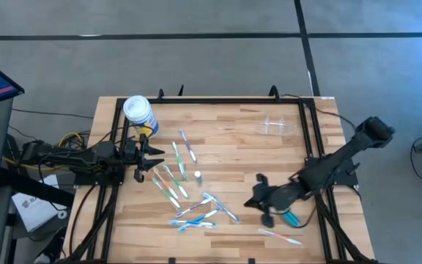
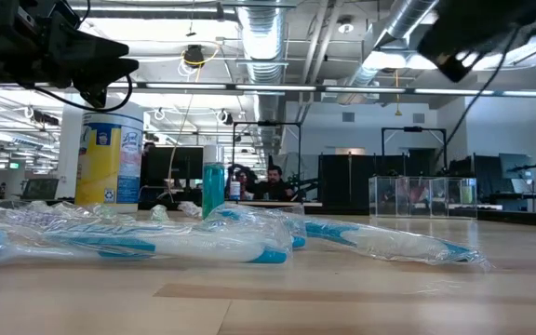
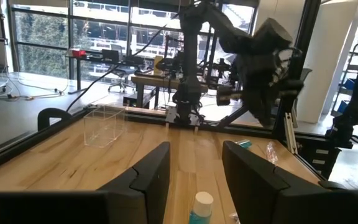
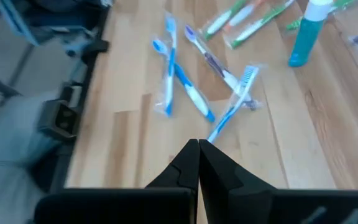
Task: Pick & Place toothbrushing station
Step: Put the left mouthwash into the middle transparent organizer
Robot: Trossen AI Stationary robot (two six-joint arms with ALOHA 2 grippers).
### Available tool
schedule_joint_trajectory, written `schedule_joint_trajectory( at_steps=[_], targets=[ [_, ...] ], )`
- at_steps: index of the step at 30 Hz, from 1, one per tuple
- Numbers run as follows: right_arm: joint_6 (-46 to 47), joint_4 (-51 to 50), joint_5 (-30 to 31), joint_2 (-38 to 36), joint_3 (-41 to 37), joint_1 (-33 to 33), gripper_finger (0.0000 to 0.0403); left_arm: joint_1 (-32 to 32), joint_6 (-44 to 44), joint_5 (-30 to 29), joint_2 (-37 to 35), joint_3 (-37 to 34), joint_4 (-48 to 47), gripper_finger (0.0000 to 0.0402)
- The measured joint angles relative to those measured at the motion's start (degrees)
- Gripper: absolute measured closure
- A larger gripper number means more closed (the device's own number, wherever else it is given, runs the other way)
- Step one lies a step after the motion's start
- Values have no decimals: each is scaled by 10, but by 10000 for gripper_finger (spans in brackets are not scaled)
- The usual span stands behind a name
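Right end effector (image 1: pixel 259 180) hovering over the tabletop (image 1: pixel 226 125) near scattered wrapped toothbrushes (image 1: pixel 196 213), fingers pressed together holding nothing, left end effector (image 1: pixel 156 163) waiting beside the white-lidded canister (image 1: pixel 139 114), fingers apart, see-through toothbrushing station (image 1: pixel 275 125) standing at the far right, well apart from both.

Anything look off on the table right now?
Yes. The toothbrushes lie scattered loose across the wood, none in the clear cup, which sits apart at the far side. The right claw is shut on nothing.
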Motion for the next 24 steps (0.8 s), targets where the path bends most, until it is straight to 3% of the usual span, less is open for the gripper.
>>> schedule_joint_trajectory(
  at_steps=[8, 24],
  targets=[
    [-60, -5, -1, 104, 74, -36, 402, 0, 0, 0, 0, 0, 0, 262],
    [-75, -4, 0, 110, 81, -58, 402, 0, -29, 2, 0, 0, 2, 262]
  ],
)
